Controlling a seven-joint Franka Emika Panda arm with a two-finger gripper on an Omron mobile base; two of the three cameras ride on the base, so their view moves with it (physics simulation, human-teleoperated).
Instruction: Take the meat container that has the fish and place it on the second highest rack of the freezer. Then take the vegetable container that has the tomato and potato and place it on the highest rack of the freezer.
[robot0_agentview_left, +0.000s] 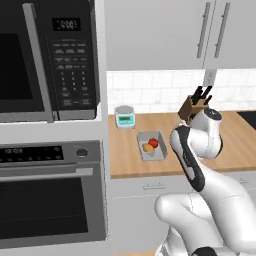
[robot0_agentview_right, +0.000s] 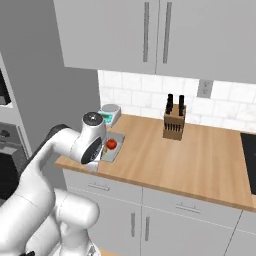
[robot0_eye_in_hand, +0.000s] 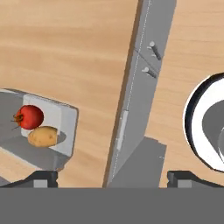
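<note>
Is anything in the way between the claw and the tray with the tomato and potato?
Nothing visible. The claw hangs open above the counter edge, and the tray with the tomato and potato sits off to one side with bare wood between.

Bright, even, slightly soft rendering

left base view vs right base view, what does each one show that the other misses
Left base view alone: the microwave's keypad and the whole potato beside the tomato in the grey container.

Right base view alone: more cabinet fronts below the counter.

Both: the tomato, the grey container, the small scale behind it, the knife block, the wooden counter running on past it toward a dark patch at the right edge, and the wall outlet.
</note>
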